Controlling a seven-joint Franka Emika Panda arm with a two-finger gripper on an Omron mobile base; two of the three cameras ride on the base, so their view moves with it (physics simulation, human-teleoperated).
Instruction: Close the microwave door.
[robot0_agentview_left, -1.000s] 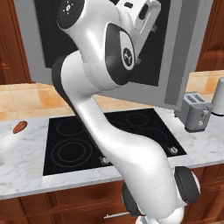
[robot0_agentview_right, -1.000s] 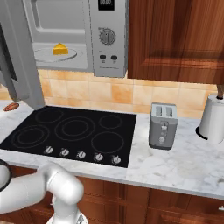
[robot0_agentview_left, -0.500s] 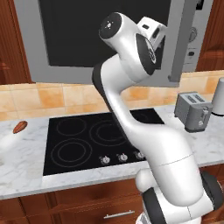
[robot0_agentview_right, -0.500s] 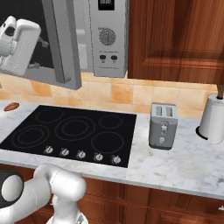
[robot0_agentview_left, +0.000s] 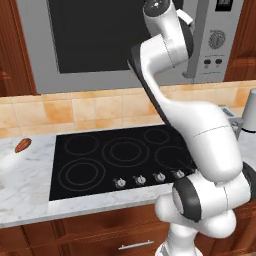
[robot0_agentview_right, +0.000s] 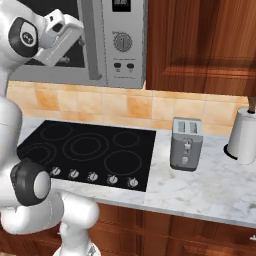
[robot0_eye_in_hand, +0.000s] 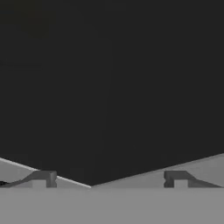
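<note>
We saw the door (robot0_agentview_left: 107, 42) almost flat against the microwave (robot0_agentview_right: 122, 42); half a second before it had stood partly swung out, and a second before it was wide open, showing the cavity. No gap showed at its right edge beside the control strip (robot0_agentview_left: 216, 40). The arm had swept rightward with the door, and the hand (robot0_agentview_right: 75, 47) now pressed at the door's dark window near its right edge. In the hand view the fingertips (robot0_eye_in_hand: 43, 178) stood spread wide apart, close against the dark glass, pinching nothing. On the desk (robot0_agentview_right: 210, 187) the cooktop (robot0_agentview_left: 125, 160), toaster (robot0_agentview_right: 186, 144) and paper roll (robot0_agentview_right: 243, 136) lay as before, and the small brown thing (robot0_agentview_left: 22, 145) sat left of the cooktop.
</note>
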